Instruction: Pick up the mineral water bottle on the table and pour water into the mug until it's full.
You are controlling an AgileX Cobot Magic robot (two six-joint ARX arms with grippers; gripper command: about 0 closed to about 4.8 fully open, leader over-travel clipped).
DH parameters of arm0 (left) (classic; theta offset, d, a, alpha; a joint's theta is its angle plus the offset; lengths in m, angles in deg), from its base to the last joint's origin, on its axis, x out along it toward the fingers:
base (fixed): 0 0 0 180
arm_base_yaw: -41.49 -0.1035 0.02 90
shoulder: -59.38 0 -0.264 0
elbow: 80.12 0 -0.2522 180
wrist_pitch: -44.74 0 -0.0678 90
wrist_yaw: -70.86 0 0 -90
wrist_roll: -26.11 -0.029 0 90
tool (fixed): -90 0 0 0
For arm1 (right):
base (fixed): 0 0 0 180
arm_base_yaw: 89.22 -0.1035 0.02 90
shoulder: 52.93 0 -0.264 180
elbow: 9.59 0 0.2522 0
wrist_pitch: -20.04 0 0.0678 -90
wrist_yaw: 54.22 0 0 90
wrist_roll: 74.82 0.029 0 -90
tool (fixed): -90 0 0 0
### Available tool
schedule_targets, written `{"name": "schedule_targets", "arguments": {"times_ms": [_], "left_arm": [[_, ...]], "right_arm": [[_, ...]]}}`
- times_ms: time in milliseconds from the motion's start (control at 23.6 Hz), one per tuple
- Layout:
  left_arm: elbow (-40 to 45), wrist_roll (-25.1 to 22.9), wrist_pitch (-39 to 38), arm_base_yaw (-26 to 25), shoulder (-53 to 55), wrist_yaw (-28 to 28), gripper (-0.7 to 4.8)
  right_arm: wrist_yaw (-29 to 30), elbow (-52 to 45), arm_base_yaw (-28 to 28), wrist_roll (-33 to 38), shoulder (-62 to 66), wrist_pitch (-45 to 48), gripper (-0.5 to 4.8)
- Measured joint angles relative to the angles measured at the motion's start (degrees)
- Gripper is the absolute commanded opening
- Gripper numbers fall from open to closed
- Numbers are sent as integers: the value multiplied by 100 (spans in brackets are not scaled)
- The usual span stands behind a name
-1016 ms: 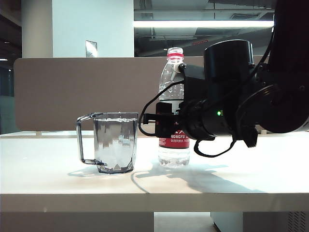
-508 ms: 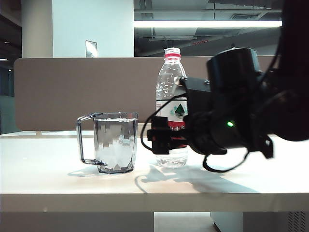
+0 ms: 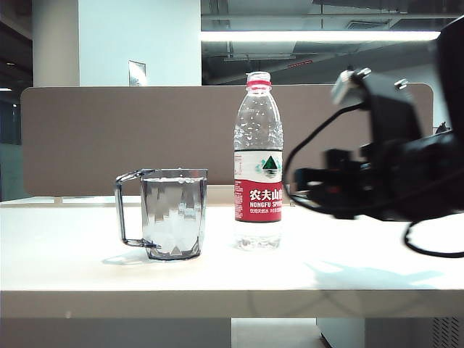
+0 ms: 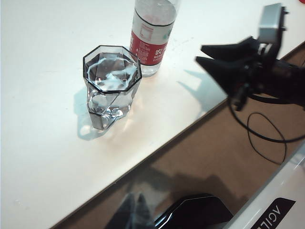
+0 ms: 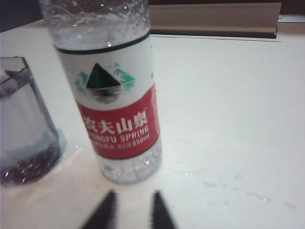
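The mineral water bottle (image 3: 257, 159) (image 4: 150, 40) (image 5: 114, 95) stands upright on the table (image 3: 72, 268), cap off, nothing holding it. Just beside it stands the mug (image 3: 172, 214) (image 4: 112, 86) (image 5: 24, 124), filled with water nearly to the rim. My right gripper (image 3: 299, 185) (image 4: 200, 54) (image 5: 133, 196) hovers a short way from the bottle on the side away from the mug. It is open, with nothing between its fingers. My left gripper (image 4: 135, 202) hangs off the table's front edge, away from both objects, fingertips together. It does not show in the exterior view.
A brown-grey divider panel (image 3: 109, 138) runs along the table's far edge. A black cable (image 4: 259, 129) loops under the right arm past the table's front edge. A dark piece of the robot (image 4: 195, 212) lies next to the left gripper.
My right gripper let go of the bottle and drew back to the right, away from it. The bottle now stands alone. The mug has not moved.
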Motion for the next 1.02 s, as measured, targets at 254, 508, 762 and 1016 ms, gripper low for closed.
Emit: {"name": "schedule_targets", "arguments": {"times_ms": [254,508,762,1016], "left_arm": [[0,0,-2,0,0,0,-5],[0,0,0,0,0,-2,-5],[0,0,-2,0,0,0,-5],[0,0,0,0,0,0,-5]], "right_arm": [[52,-835,0,109,-817,2,-6],[295,-1290,0,155,-1102,-76,-6],[297,-1311,-162,199,-2706,-1156,-6],[282,-1307,-127,199,-4118,-3604,-6]]}}
